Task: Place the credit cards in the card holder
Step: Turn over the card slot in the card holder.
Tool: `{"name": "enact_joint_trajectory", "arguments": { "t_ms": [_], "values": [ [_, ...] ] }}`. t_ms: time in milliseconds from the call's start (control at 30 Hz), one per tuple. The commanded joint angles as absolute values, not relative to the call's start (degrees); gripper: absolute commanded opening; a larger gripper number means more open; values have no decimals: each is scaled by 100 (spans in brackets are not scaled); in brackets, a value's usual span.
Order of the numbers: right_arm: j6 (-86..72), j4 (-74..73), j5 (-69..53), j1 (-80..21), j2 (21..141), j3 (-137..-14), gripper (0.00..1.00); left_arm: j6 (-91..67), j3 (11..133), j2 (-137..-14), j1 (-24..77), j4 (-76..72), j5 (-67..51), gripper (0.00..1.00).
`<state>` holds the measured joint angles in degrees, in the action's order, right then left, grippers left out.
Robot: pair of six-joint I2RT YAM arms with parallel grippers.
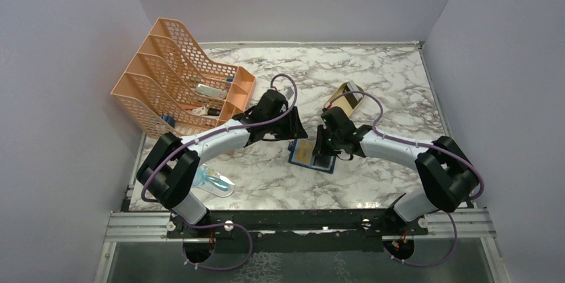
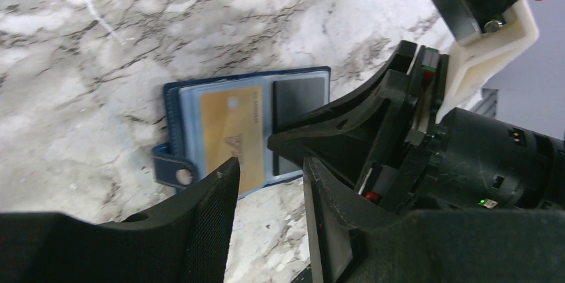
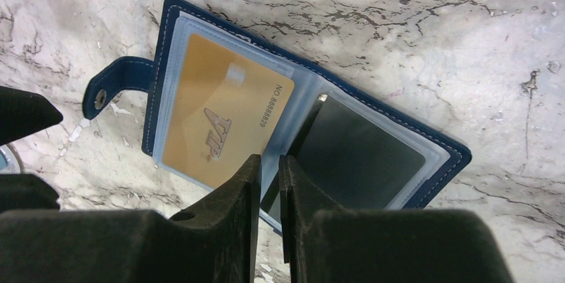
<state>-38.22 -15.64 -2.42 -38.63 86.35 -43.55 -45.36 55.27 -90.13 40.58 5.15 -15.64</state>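
The navy card holder (image 2: pixel 172 113) lay opened flat on the marble table (image 1: pixel 373 183), about mid-table between the two arms, with the orange mesh file rack (image 1: pixel 173 76) well off at its 10 o'clock and a small tan tray (image 1: pixel 346 96) near its 1 o'clock. In the right wrist view its snap tab (image 3: pixel 120 76) stuck out at 10 o'clock. A gold card (image 3: pixel 220 116) sat in the clear pocket on that side and a dark grey card (image 3: pixel 363 153) in the pocket across the fold, so both looked seated. The right gripper (image 3: pixel 270 163) came in from 6 o'clock, right at the fold and over the near edge of the clear sleeves. Its fingers were drawn to a narrow slit, probably to pinch or press a sleeve leaf. Whether plastic was actually caught between them could not be told. The left gripper (image 2: pixel 270 163) hovered by the holder's snap-tab end with its fingers parted and nothing between them. It was likely placed there to steady the holder or to be ready to fold it. No loose cards showed on the table.
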Motion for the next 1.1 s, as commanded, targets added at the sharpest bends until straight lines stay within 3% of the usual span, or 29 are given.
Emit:
{"name": "enact_joint_trajectory", "arguments": {
  "t_ms": [0,333,1067],
  "values": [
    [-3735,-1608,-1,-3894,8313,-4347,17,-4757,5315,-8987,4061,-173,-2070,42],
    [-3773,-1396,48,-3892,8509,-4076,15,-4954,5049,-9573,4065,-963,-2408,43],
    [-3727,-1353,67,-3889,8564,-3956,14,-4193,5114,-9872,4052,-341,-1635,45]
  ]
}}
